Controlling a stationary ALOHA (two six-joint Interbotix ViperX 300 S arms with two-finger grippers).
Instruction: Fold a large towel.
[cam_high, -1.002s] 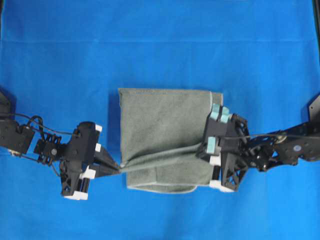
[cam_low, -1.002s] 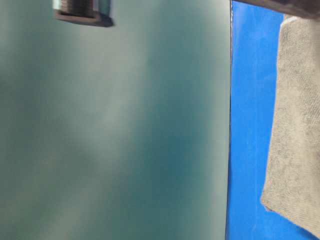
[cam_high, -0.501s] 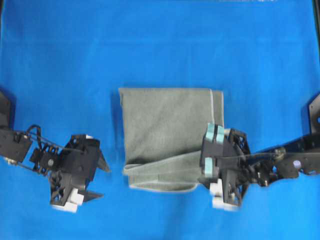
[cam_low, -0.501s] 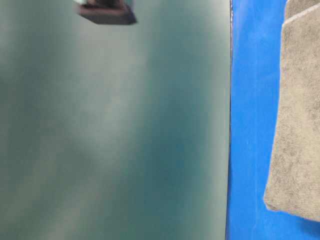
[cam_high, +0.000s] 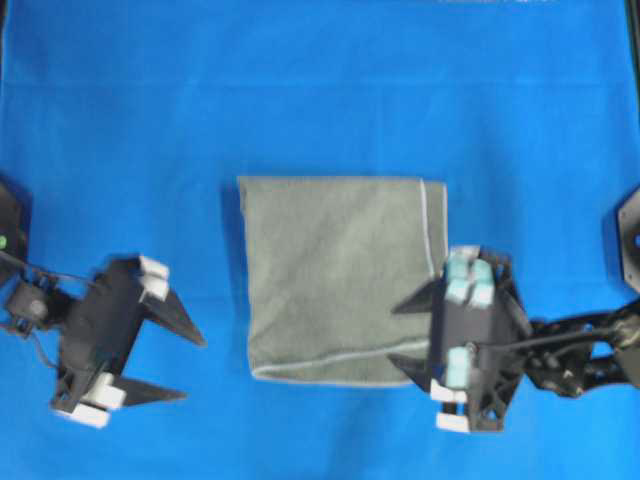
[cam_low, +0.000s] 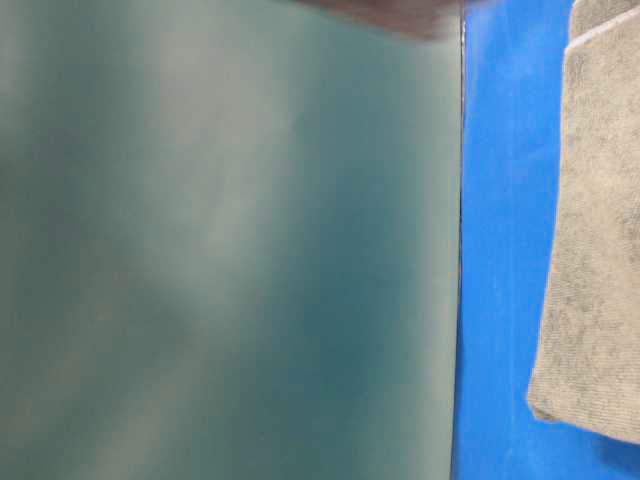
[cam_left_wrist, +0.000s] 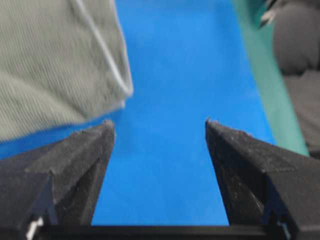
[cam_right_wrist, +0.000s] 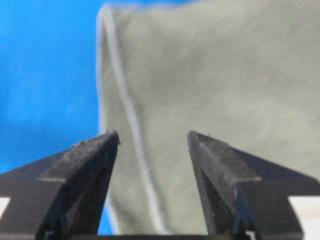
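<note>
The grey-green towel (cam_high: 335, 275) lies folded flat in the middle of the blue table covering, with a pale hem along its right and front edges. It also shows in the table-level view (cam_low: 595, 230), the left wrist view (cam_left_wrist: 55, 60) and the right wrist view (cam_right_wrist: 210, 85). My left gripper (cam_high: 195, 368) is open and empty, to the left of the towel's front left corner and apart from it. My right gripper (cam_high: 393, 333) is open and empty, its fingertips over the towel's front right part.
The blue table covering (cam_high: 320, 90) fills the overhead view. A dark green wall (cam_low: 230, 250) fills most of the table-level view. A green strip and dark robot parts (cam_left_wrist: 295, 40) show at the right of the left wrist view.
Both grippers have let go of the towel's lifted fold and opened. The fold has dropped flat. The left gripper has drawn back left and toward the front; the right has moved toward the front.
</note>
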